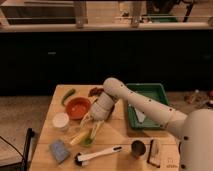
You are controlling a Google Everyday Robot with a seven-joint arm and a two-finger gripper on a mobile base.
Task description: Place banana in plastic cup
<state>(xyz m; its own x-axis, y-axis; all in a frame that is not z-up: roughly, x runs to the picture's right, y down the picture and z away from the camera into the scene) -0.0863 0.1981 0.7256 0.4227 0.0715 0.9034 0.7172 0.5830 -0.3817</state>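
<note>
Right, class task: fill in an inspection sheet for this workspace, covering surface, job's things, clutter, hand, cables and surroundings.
Surface: wooden table, crowded with items.
Job's things: banana lying on the table, not in the cup; white plastic cup upright, to the left of it in the view.
Clutter: red bowl, green pepper, blue sponge, white-handled brush, metal cup, green tray.
Hand: hand low over the table, right by the banana and beside the red bowl.
Cables: nothing seen.
Surroundings: dark cabinets behind the table.
</note>
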